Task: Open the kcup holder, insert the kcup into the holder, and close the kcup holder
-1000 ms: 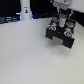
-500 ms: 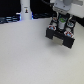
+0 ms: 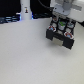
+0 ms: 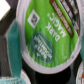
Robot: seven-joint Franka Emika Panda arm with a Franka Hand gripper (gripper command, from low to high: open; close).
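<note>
The gripper hangs directly over the kcup holder, its white body at the table's far side; whether its jaws are wide or narrow cannot be told. Just below it, in the wrist view, the kcup fills the picture, green lid up, resting in the black holder among neighbouring pods. A white column stands well apart toward the exterior view's left.

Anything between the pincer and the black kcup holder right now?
Only the small green kcup: the wrist view shows it close up, filling the frame. In the exterior view the white pincer hangs just above the black boxy kcup holder.
</note>
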